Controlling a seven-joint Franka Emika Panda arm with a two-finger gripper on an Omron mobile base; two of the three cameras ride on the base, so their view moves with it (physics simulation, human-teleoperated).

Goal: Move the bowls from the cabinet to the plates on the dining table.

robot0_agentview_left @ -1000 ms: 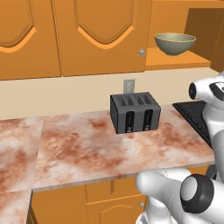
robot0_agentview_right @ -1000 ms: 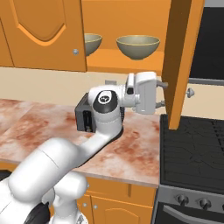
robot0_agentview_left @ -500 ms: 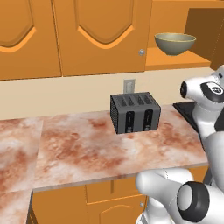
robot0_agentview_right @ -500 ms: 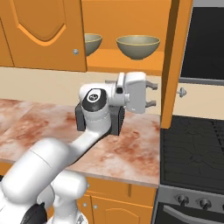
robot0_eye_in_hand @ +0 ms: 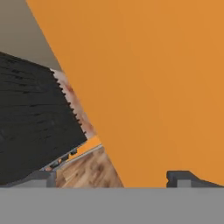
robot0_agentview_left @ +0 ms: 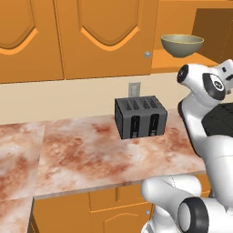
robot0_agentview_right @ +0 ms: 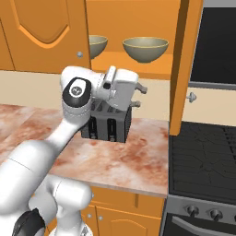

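You are holding the arm bent above the counter, its gripper point(robot0_agentview_right: 136, 97) hanging level in front of the toaster point(robot0_agentview_right: 107, 125), facing the open cabinet point(robot0_agentview_right: 183, 69) door. Its jaws are standing wide apart, gripping nothing. Two bowls point(robot0_agentview_right: 145, 49) point(robot0_agentview_right: 97, 45) are sitting on the cabinet shelf, side by side.

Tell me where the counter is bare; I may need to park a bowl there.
The marbled counter is bare left of and in front of the black toaster, out to the front edge. In the right base view, a strip lies bare between toaster and stove. It is tighter there: the open gripper hangs by the toaster, facing the open cabinet door.
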